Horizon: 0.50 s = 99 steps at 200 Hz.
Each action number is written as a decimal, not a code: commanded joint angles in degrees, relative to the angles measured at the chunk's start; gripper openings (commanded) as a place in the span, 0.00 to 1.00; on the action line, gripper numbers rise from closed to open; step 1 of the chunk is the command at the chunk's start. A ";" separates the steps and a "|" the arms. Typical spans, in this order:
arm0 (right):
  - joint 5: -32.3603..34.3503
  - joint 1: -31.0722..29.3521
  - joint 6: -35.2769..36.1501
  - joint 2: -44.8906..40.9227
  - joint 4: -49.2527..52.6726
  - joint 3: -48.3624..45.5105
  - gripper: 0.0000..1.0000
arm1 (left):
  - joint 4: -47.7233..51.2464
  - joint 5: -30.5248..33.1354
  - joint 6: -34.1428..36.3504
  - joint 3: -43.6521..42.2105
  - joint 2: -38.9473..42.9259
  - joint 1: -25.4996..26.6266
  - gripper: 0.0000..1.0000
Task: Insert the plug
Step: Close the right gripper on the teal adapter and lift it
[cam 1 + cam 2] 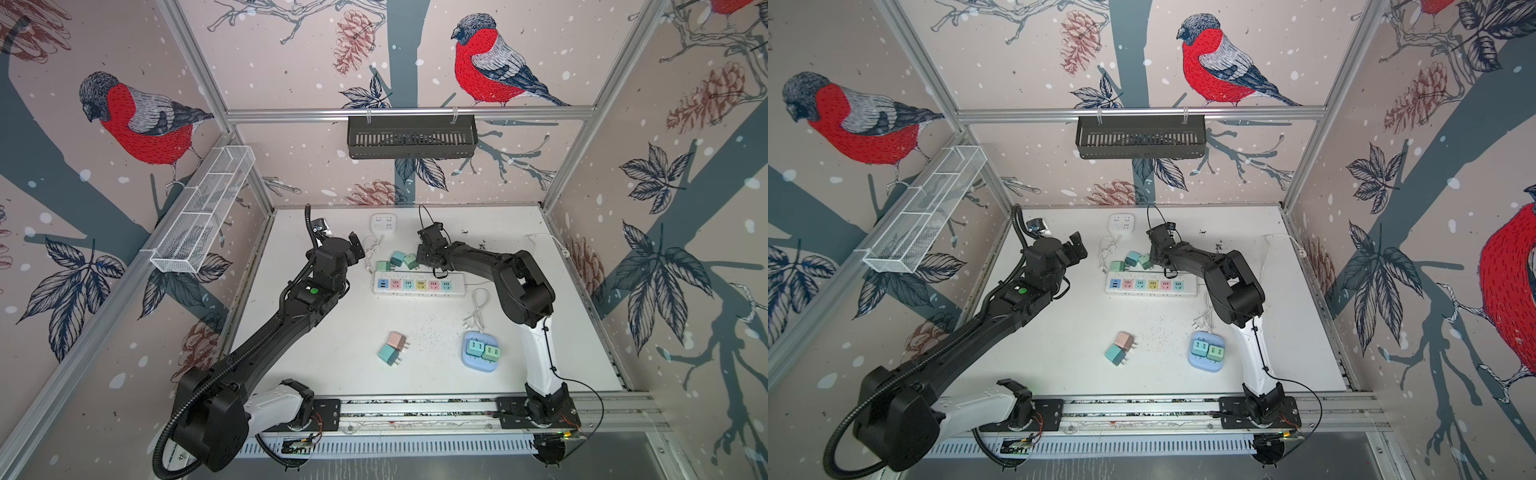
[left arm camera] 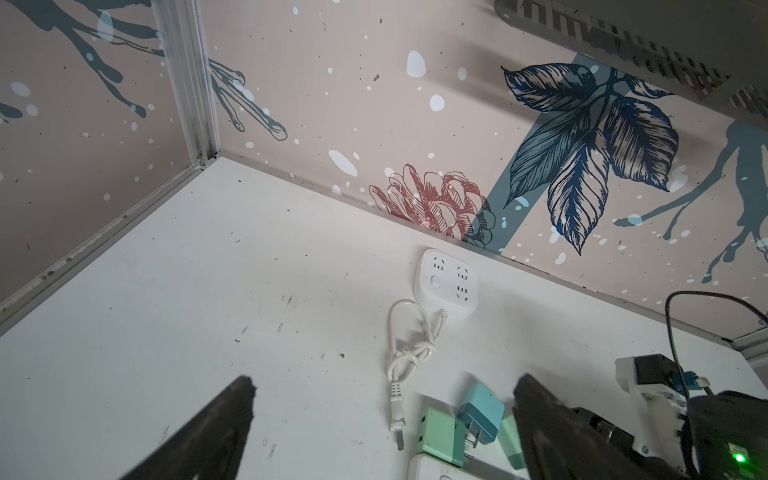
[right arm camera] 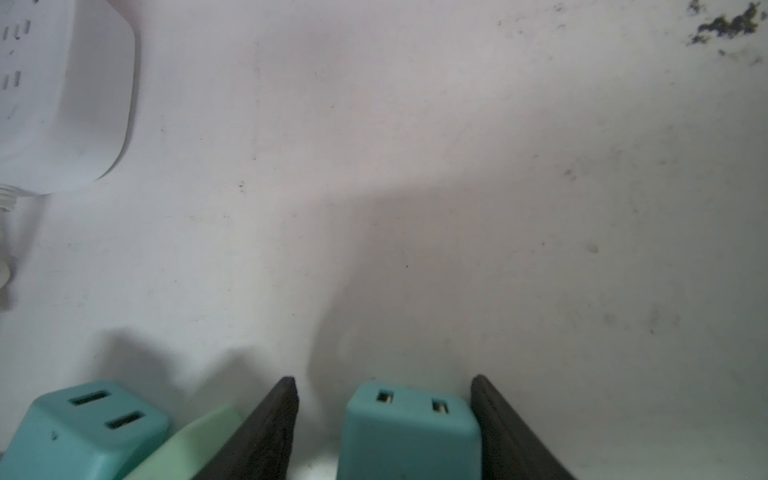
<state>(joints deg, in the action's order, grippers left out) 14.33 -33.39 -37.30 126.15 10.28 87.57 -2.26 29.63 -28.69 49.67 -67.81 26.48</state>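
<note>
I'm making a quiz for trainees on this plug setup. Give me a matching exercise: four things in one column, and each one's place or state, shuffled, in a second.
Things:
1. white square socket
2. blue socket block
3. pink adapter
4. right tool

States:
A. lies on the table beside the front teal adapter
B. straddles the rear teal adapter, one finger not touching it
C. farthest back, its cord knotted
D. holds a bluish adapter and a green adapter

Pairs: 1-C, 2-D, 3-A, 4-B
</note>
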 commanded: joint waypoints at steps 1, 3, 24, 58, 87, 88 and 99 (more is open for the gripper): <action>1.67 -0.29 0.81 0.70 3.74 0.23 0.58 | -0.50 0.08 -0.18 0.69 -0.12 -0.09 0.97; 1.74 -0.23 0.86 0.71 3.83 0.23 0.57 | -0.54 0.08 -0.24 0.69 -0.06 -0.04 0.97; 2.37 -0.36 0.91 0.45 4.22 -0.54 0.46 | -0.52 0.02 -0.65 0.54 0.27 -0.09 0.97; 1.73 -0.70 0.46 -1.02 2.54 -2.87 0.37 | -0.18 -1.05 -1.98 0.08 0.75 -0.08 0.97; 0.32 -1.14 1.43 -3.74 1.89 -3.36 0.33 | -0.04 -4.73 -1.07 0.69 0.46 -0.03 0.97; 0.33 -1.15 1.48 -3.86 1.87 -3.37 0.32 | 0.01 -4.88 -1.05 0.69 0.43 -0.03 0.97; 0.48 -1.29 2.07 -5.73 1.71 -3.78 0.31 | 0.13 -5.84 -1.04 0.90 0.14 -0.07 0.97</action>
<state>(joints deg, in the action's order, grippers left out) 15.33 -34.17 -36.51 123.50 10.92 84.27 -2.17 26.76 -29.74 49.87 -67.35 26.48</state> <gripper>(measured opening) 0.438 0.967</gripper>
